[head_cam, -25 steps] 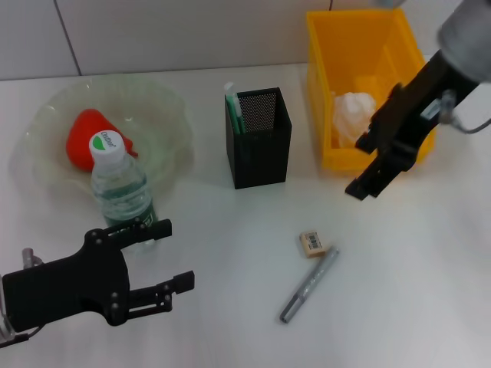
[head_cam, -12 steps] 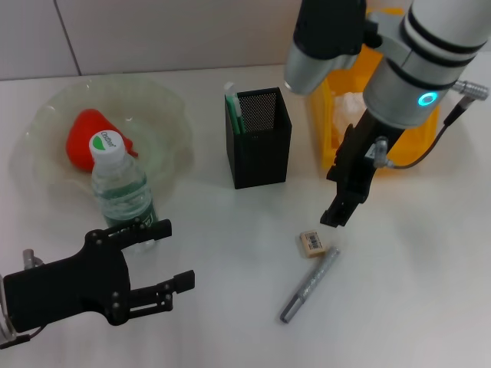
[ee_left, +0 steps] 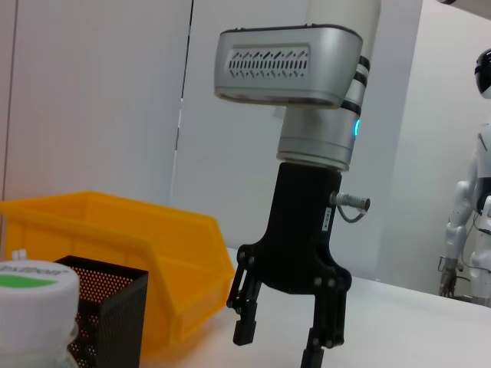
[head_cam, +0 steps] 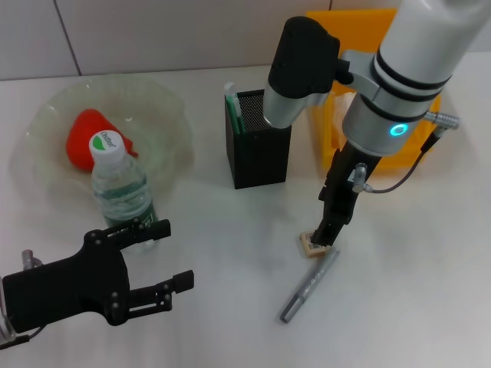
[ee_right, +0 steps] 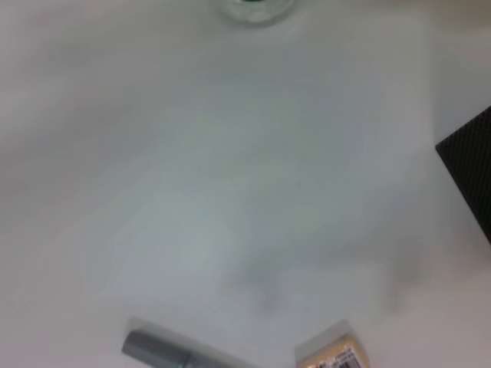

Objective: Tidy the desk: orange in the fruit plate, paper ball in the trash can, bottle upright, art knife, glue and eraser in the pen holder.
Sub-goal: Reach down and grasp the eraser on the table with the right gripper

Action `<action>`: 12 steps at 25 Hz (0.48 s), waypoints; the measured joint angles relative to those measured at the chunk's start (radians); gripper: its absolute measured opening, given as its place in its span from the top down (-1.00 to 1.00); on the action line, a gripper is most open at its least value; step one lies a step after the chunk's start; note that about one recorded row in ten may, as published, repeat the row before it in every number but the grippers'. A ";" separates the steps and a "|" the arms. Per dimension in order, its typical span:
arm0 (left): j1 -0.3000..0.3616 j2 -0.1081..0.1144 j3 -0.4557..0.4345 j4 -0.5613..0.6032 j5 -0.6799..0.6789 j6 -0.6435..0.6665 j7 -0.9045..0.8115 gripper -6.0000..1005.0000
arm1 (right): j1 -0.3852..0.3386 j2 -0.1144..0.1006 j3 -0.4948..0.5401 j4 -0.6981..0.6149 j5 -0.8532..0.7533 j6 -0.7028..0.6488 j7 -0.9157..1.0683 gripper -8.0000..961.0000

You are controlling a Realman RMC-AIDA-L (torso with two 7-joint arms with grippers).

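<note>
Head view: the small beige block eraser (head_cam: 310, 244) lies on the smooth white desk (head_cam: 230, 230), touching a grey pen (head_cam: 308, 285). The black mesh pen holder (head_cam: 259, 146) and yellow plastic trash can (head_cam: 406, 153) stand behind. The right tool (head_cam: 325, 238) (fingers spread) hangs directly over the eraser, holding nothing. The left tool (head_cam: 157, 264), open, 2 fingers apart, rests beside the upright bottle (head_cam: 121, 188).

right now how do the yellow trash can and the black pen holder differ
The trash can is a bright yellow solid-walled plastic bin, wide and rectangular; the pen holder is a black see-through mesh cup, narrow, square and tall for its width. The right arm hides much of the trash can, while the pen holder shows nearly whole, a green-and-white item sticking out. Both stand upright, open-topped, on the white desk.
</note>
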 joint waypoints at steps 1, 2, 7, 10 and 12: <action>0.000 0.000 0.000 0.000 0.000 -0.001 0.000 -0.62 | 0.000 0.000 -0.008 0.005 0.003 0.008 0.012 -0.57; -0.001 0.000 0.000 0.000 0.000 -0.001 0.001 -0.62 | 0.000 0.000 -0.019 0.010 0.005 0.019 0.026 -0.57; -0.002 0.000 0.000 0.000 0.000 0.000 0.001 -0.62 | -0.005 0.001 -0.074 0.019 0.006 0.053 0.076 -0.57; -0.002 0.000 0.000 0.000 0.000 0.000 0.001 -0.62 | -0.008 0.002 -0.115 0.028 0.014 0.069 0.102 -0.56; -0.002 0.000 0.000 0.000 0.000 0.000 0.002 -0.62 | -0.007 0.002 -0.128 0.040 0.028 0.072 0.106 -0.56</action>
